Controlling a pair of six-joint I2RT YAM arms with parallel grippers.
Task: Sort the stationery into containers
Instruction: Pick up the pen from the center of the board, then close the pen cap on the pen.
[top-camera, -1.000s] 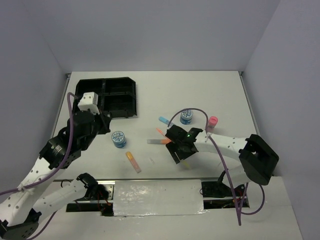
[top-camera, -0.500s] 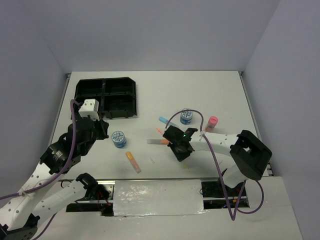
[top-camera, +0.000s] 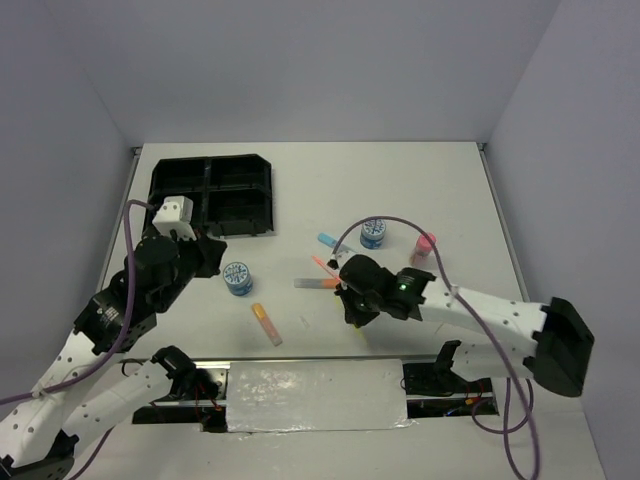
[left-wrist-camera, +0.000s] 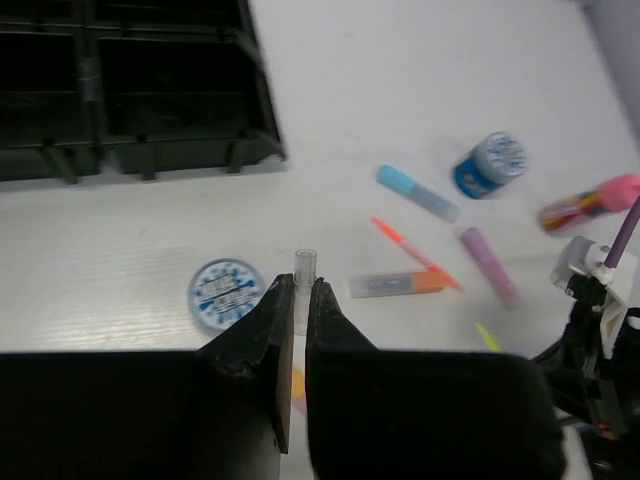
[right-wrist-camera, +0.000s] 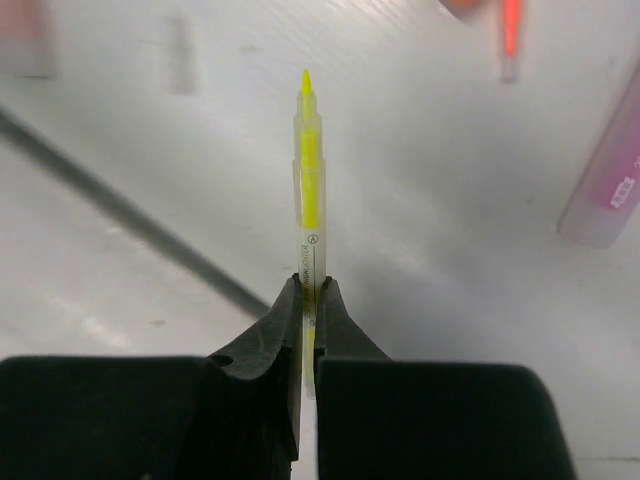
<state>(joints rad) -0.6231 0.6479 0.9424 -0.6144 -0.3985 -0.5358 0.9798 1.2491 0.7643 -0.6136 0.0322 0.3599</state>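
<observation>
My right gripper (right-wrist-camera: 309, 292) is clenched on the thin yellow marker (right-wrist-camera: 310, 180), near-centre. My left gripper (left-wrist-camera: 297, 292) pinches a clear-tipped thin pen (left-wrist-camera: 305, 263). The black four-compartment plastic tray (top-camera: 264, 200), far left, looks unfilled, so most sorting remains.

From the left tool (left-wrist-camera: 296, 292), the tray (left-wrist-camera: 130, 90) lies ahead-left. One tub (left-wrist-camera: 226, 293) sits just left on the tabletop (left-wrist-camera: 400, 80). Loose markers (left-wrist-camera: 400, 285), the second tub (left-wrist-camera: 490, 165) and the bottle (left-wrist-camera: 585, 203) lie ahead-right.

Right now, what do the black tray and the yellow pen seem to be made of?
Tray: probably moulded plastic, black with a dull sheen; its thin ribbed walls suggest it. Yellow pen: probably a clear plastic barrel, smooth; the yellow core shows through.
</observation>
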